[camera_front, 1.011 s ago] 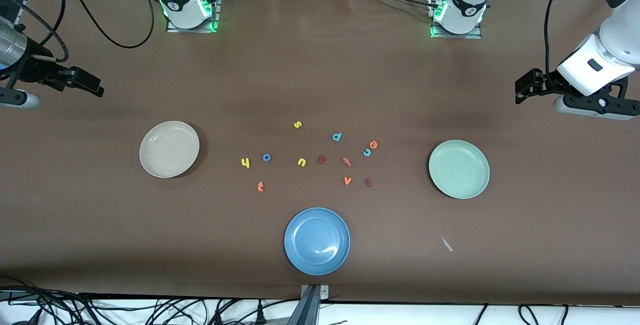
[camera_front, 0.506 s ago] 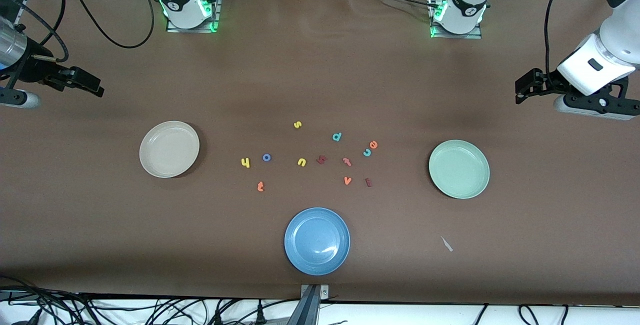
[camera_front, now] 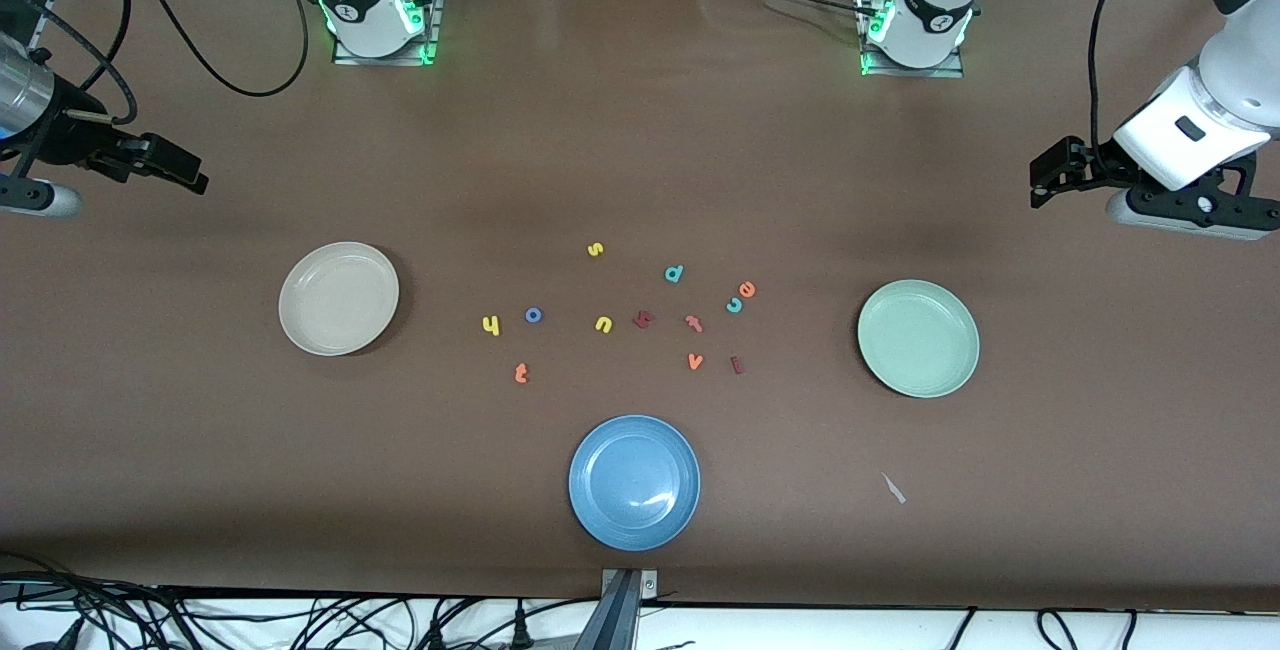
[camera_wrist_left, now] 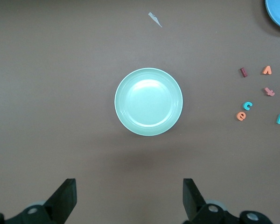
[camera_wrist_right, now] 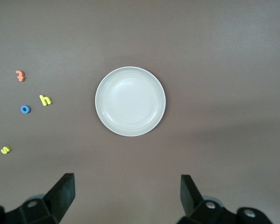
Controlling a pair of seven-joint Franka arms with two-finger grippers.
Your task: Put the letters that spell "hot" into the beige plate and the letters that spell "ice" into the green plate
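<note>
A brown table (camera_front: 640,130) holds 3 round plates and a loose scatter of small foam letters, with the blue plate (camera_front: 634,482) as landmark, nearest the front camera at the table's middle.

The beige plate (camera_front: 339,298) lies farther from the camera than the blue plate, toward the right arm's end. The green plate (camera_front: 918,338) lies likewise toward the left arm's end. Both are bare.

The letters lie between those 2 plates, all farther from the camera than the blue plate. On the beige plate's side: yellow "h" (camera_front: 490,326), blue "o" (camera_front: 533,315), orange "t" (camera_front: 520,372). On the green plate's side: dark red "i" (camera_front: 738,364), teal "c" (camera_front: 734,306), and orange "e" (camera_front: 747,289) touching it.

Decoys sit among them: pinkish-red "t" (camera_front: 694,323), orange "v" (camera_front: 695,361), teal "d" (camera_front: 674,274), yellow "n" (camera_front: 603,325).

The right gripper (camera_wrist_right: 126,196) hangs high over the table near the beige plate, jaws spread wide, holding nothing. The left gripper (camera_wrist_left: 128,198) hangs near the green plate, equally wide and unladen. Both arms wait.

Risks, as I judge them: taking the wrong "t", or dragging "e" along with "c" since they touch. The thin, flat letters may slip the fingers.
</note>
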